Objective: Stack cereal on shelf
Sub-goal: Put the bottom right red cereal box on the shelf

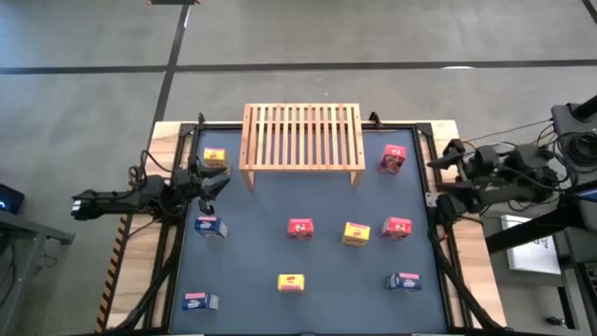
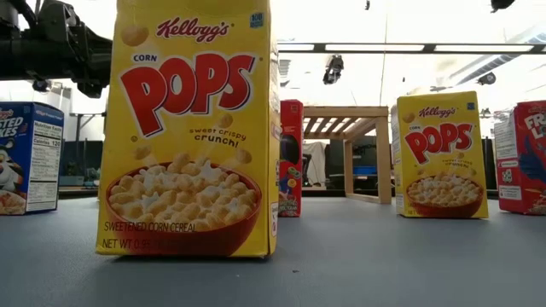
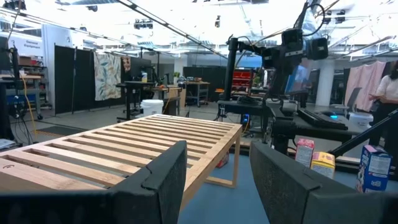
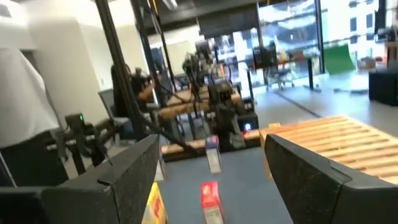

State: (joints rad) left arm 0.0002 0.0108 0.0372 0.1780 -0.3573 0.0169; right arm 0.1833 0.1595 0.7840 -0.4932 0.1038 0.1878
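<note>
Nine cereal boxes stand on the dark mat, none on the shelf (image 1: 301,137), which sits at the mat's far edge, its slatted top bare. A yellow box (image 1: 214,157) stands just left of the shelf and a red box (image 1: 393,159) just right of it. Across the middle run a blue box (image 1: 210,226), a red one (image 1: 300,228), a yellow one (image 1: 355,233) and another red one (image 1: 397,227). Nearest the front are a blue box (image 1: 200,301), a yellow one (image 1: 291,282) and a blue one (image 1: 404,280).

The left gripper (image 1: 213,184) hangs over the mat's left side, between the yellow box by the shelf and the blue one below it. Its fingers (image 3: 163,180) stand apart with nothing between them. The right gripper (image 1: 442,181) is at the mat's right edge, near the red box; its fingers (image 4: 307,171) are parted wide and empty.
</note>
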